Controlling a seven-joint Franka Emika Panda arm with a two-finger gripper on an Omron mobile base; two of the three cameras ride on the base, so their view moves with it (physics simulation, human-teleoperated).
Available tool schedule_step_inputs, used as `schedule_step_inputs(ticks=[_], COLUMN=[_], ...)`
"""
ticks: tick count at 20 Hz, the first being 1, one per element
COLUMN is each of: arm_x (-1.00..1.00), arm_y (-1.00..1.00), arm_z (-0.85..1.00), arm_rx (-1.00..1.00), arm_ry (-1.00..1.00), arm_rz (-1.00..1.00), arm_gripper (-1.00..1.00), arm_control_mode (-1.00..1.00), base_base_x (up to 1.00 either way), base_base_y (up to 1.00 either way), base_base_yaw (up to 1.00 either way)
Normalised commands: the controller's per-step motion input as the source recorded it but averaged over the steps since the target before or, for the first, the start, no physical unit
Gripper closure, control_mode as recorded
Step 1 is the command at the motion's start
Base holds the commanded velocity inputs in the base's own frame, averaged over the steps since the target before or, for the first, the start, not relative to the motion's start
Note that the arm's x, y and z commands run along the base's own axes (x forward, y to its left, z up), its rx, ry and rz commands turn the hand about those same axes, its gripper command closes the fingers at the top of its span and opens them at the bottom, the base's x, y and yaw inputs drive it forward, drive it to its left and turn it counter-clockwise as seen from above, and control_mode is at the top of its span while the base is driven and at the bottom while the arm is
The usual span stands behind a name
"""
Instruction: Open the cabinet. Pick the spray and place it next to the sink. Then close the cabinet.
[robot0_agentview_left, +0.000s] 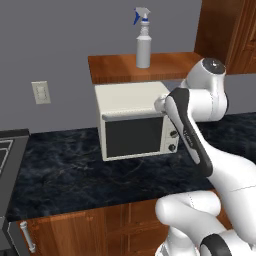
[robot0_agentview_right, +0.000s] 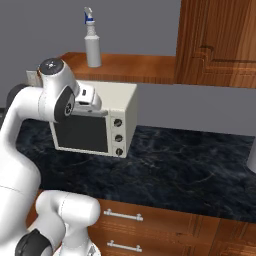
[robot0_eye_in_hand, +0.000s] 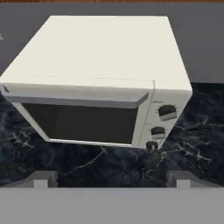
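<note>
- The end effector (robot0_eye_in_hand: 112, 178) hovered above the microwave (robot0_eye_in_hand: 105, 83), its finger tips set wide apart and gripping nothing.
- The spray (robot0_agentview_left: 143, 39) stood upright on the open shelf, at 12 o'clock from the microwave in the left base view.
- The cabinet door (robot0_agentview_right: 220, 40) looked shut.
- Risk: a rushed reach could knock the tall, narrow bottle over.
- Risk: rising from here, the arm could clip the shelf's front edge.
</note>
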Motion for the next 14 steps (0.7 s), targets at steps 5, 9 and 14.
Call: schedule_step_inputs(ticks=[5,9,14], arm_x=[0.0,0.03,0.05], arm_y=[0.17,0.18,0.2], arm_z=[0.42,0.49,0.49], arm_rx=[0.0,0.0,-0.02], arm_ry=[-0.17,-0.13,-0.18], arm_rz=[0.05,0.02,0.0], arm_gripper=[-1.0,-1.0,-1.0], arm_control_mode=[-1.0,-1.0,-1.0], base_base_x=[0.0,0.0,0.0], base_base_y=[0.0,0.0,0.0], base_base_yaw=[0.0,0.0,0.0])
